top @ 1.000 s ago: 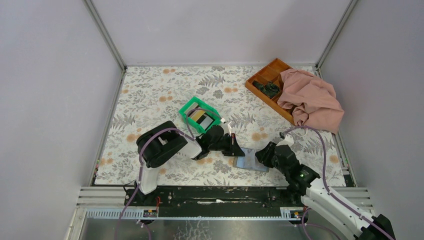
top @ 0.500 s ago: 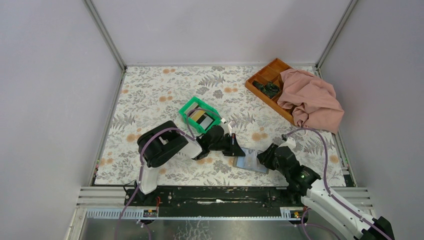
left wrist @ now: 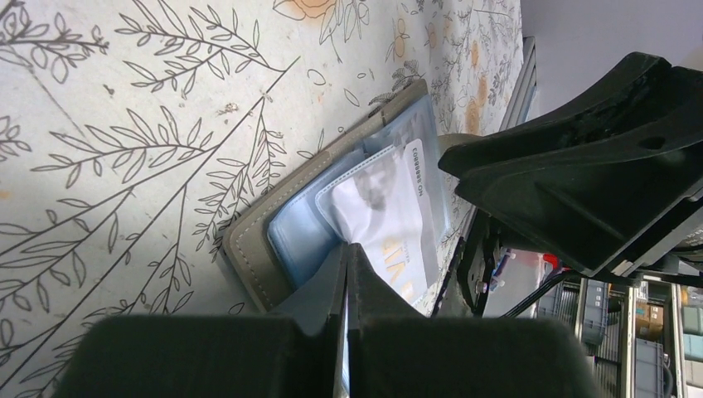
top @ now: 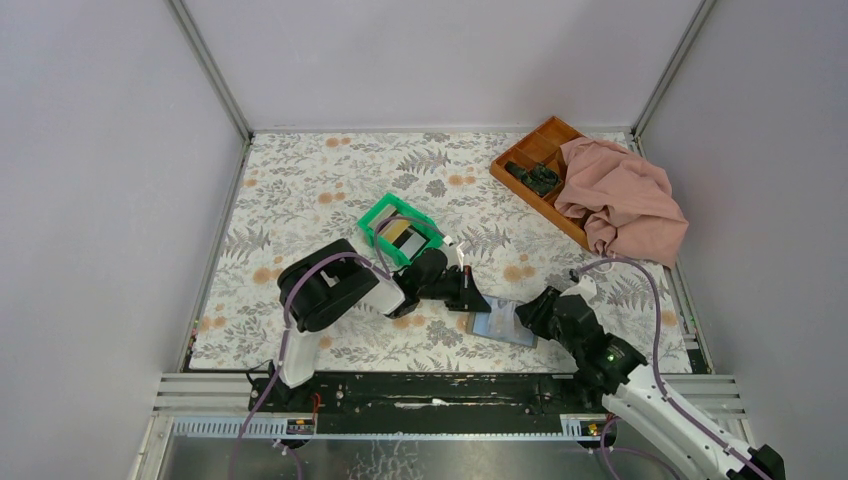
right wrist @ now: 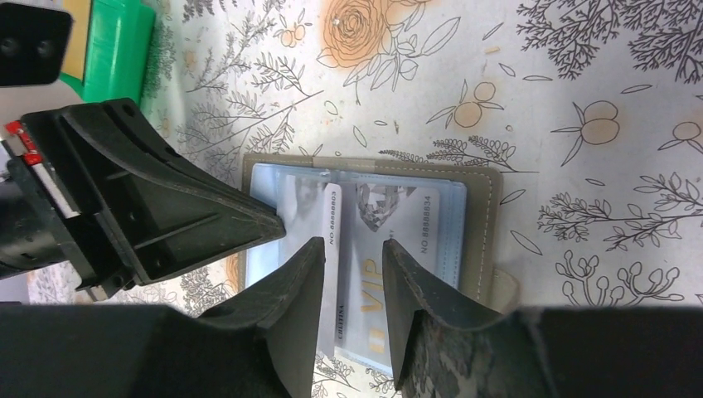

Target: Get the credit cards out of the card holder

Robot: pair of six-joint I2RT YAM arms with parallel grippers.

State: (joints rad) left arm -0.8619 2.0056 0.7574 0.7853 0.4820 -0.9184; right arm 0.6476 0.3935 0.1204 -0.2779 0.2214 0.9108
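From above, the floral surface (top: pixel 300 180) carries the open card holder (top: pixel 497 324), between the left end effector (top: pixel 478 302) and the right end effector (top: pixel 522 311). In the left wrist view, the left end effector's fingers are together, their tip on the holder's pocket. In the right wrist view, the jaws stand apart above the credit cards (right wrist: pixel 358 274), which lie inside the card holder.

Card holder (right wrist: pixel 485 224): matt cloth w/ glossy plastic slots.

Floral table (top: pixel 300 180): card holder (top: pixel 497 322), bin (top: pixel 375 207), tray (top: pixel 548 140)
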